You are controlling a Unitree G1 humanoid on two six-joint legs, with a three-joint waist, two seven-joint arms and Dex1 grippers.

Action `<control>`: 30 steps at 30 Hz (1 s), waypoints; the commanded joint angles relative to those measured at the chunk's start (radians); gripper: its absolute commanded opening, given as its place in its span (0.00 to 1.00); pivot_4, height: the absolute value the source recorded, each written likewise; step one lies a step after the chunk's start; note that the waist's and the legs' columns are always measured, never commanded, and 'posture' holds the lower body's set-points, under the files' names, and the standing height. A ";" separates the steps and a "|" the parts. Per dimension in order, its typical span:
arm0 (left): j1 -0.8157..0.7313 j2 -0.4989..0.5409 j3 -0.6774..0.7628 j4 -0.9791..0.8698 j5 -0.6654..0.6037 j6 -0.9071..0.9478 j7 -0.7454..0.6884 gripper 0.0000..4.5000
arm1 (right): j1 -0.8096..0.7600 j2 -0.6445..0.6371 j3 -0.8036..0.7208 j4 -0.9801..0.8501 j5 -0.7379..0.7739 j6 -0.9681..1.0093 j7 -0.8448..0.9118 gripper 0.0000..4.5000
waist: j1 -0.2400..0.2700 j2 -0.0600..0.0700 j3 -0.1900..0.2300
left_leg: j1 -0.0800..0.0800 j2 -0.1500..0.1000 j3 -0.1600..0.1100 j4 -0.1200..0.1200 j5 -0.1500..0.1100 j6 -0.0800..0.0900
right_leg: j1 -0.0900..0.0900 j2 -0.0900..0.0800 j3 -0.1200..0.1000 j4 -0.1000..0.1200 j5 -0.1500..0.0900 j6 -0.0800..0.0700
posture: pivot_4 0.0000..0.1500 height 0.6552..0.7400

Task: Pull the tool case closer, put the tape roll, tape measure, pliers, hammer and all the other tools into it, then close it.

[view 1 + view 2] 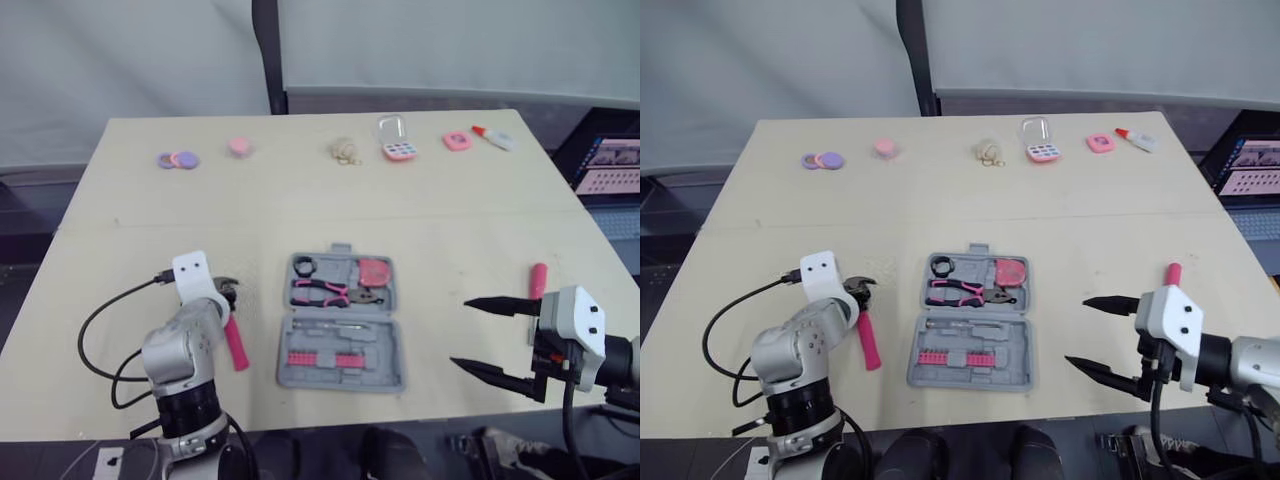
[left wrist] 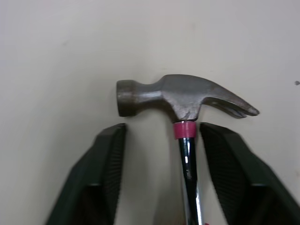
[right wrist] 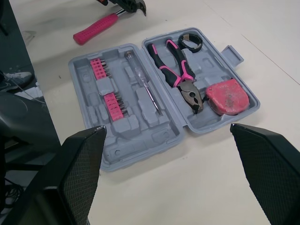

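Tabletop (image 1: pixel 300 220) is pale and mostly bare. The grey tool case (image 1: pixel 300 377) sits open and flat at its 6 o'clock edge, so the pull-closer step looks done. Right pincer (image 1: pixel 460 333) hangs at 3 o'clock of the case, jaws spread wide, holding nothing. Left pincer (image 2: pixel 162 129) is at 9 o'clock of the case, fingers apart on either side of the hammer (image 2: pixel 180 96) shaft just under the head. It is not clamped yet, and the hammer lies on the tabletop outside the case, pink grip toward 6 o'clock. The far half of the case holds the pliers (image 3: pixel 176 75), the red tape measure (image 3: pixel 227 96) at their 3 o'clock, and the black tape roll (image 3: pixel 190 42) in the 11 o'clock corner. The near half has a thin screwdriver (image 3: pixel 143 82) and a pink bit strip (image 3: pixel 108 91). A pink stick-shaped item (image 1: pixel 538 280) lies loose at 3 o'clock of the case; can't tell what it is. Judgement: roughly two-thirds done. Left to do: hammer in, maybe the pink item, then shut the case.
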 commanded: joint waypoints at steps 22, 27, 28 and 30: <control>-0.047 0.279 0.041 -0.003 -0.110 -0.007 -0.294 0.00 | 0.003 0.047 -0.004 0.027 -0.017 -0.049 -0.005 1.00 | -0.012 -0.002 0.001 | 0.000 0.002 0.000 -0.001 0.000 -0.001 | -0.001 0.003 0.000 0.000 0.000 0.000 | 1.00 1.00; -0.043 0.489 -0.001 -0.004 -0.213 -0.032 -0.531 0.00 | -0.008 0.058 0.004 0.051 -0.008 -0.071 0.004 1.00 | -0.024 -0.003 0.002 | 0.000 0.002 -0.001 -0.001 0.000 -0.001 | -0.001 0.003 0.000 0.000 0.000 0.000 | 1.00 1.00; -0.036 0.531 -0.005 -0.004 -0.247 -0.036 -0.594 0.00 | -0.012 0.062 0.003 0.051 0.001 -0.070 0.004 1.00 | -0.028 -0.003 0.002 | 0.000 0.002 -0.001 -0.002 0.000 -0.001 | -0.001 0.003 0.000 -0.001 0.000 0.000 | 1.00 1.00; -0.020 0.612 -0.018 -0.001 -0.299 -0.077 -0.708 0.00 | -0.018 0.067 0.003 0.052 0.013 -0.067 0.003 1.00 | -0.033 -0.002 0.003 | 0.000 0.002 -0.001 -0.002 0.000 -0.001 | -0.002 0.003 0.000 -0.001 0.000 0.000 | 1.00 1.00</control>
